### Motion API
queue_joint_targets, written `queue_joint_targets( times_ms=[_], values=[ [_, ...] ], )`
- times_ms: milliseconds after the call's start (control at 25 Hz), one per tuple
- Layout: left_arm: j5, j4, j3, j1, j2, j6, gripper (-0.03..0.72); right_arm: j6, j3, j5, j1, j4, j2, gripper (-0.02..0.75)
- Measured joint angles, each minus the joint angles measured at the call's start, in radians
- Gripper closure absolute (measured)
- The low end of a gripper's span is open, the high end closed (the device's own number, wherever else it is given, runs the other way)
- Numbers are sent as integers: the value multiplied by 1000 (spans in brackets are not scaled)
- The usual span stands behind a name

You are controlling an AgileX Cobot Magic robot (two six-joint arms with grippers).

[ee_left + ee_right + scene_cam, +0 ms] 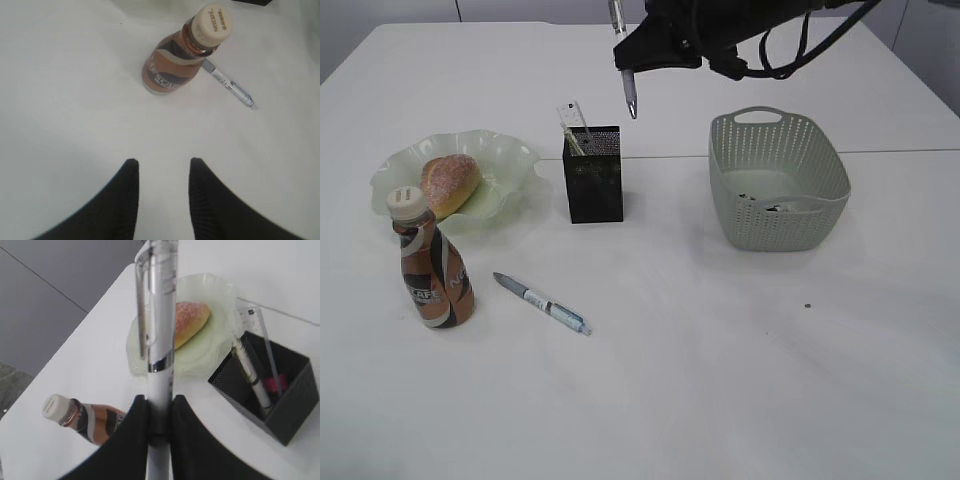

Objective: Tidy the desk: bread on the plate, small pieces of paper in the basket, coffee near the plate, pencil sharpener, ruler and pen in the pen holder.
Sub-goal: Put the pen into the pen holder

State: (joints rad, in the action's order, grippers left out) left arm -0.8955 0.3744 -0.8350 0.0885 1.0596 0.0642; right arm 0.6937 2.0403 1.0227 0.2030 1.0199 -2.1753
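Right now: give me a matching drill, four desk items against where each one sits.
Items:
1. bread
2. ruler
3. silver pen
4. blue pen

Places:
A. lying loose on the desk
B. clamped in the right gripper
C. on the plate
D. standing in the pen holder

Pairs: 1-C, 2-D, 3-B, 4-A

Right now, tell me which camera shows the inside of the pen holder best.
The right wrist view: it looks down into the pen holder, showing a pen, the ruler and something pink inside. The exterior view shows only its mesh side with the ruler poking out. The left wrist view barely catches a dark corner.
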Motion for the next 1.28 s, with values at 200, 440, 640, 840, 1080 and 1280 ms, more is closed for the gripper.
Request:
queue_joint_targets(
  times_ms=[200,440,640,840,1080,1280],
  values=[
    [0,-17,0,0,0,0,435,183,-1,-90,0,76,-32,678],
    [2,-19,0,0,0,0,435,425,-1,-197,0,226,-63,678],
    [8,-19,0,0,0,0,435,580,-1,-221,0,381,-111,678],
    [12,-19,0,0,0,0,435,663,-1,-226,0,460,-156,678],
    [30,-19,0,0,0,0,435,688,-1,-230,0,567,-217,676],
    [47,-19,0,0,0,0,435,760,-1,-234,0,578,-231,669]
  ],
)
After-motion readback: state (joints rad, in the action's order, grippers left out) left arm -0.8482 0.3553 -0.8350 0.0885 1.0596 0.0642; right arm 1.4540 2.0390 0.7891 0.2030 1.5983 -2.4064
